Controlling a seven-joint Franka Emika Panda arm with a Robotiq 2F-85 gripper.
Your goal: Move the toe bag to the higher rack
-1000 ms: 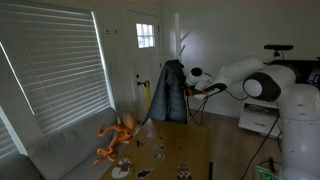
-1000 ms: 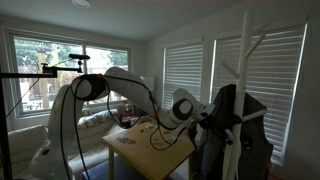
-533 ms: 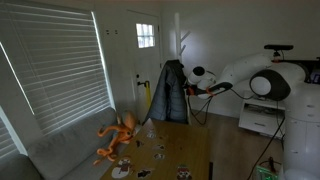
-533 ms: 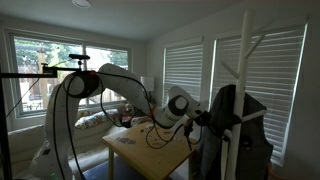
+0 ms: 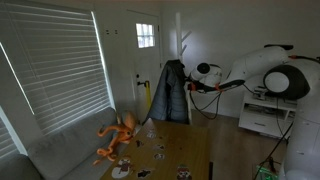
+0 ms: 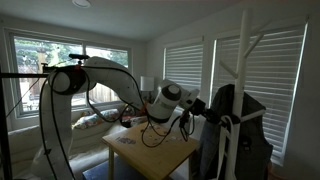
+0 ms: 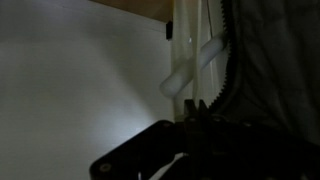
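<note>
Noted nearest the counter (image 6: 150, 152), carrying scattered small items and an orange toy (image 5: 117, 136) by its left edge. Found the gripper (image 6: 207, 107) past the counter's far corner, level with the hanging cloth on the coat stand (image 6: 243, 60). Judged it nearly shut, likely holding the strap. Judged the toe bag (image 7: 272, 45) to be the pale cloth in the wrist view, hanging against the dark coat (image 5: 171, 92), just beside a lower peg (image 7: 196, 68); identification uncertain. Located the higher rack (image 5: 182, 40) well above, bare. Judged the step in hand as lifting the bag's strap. Recommend holding strap only, not coat, and lifting clear of the lower peg's tip before rising. Found open room above the coat and toward the door (image 5: 147, 60); noted blinds (image 6: 185, 70) close behind the stand.
</note>
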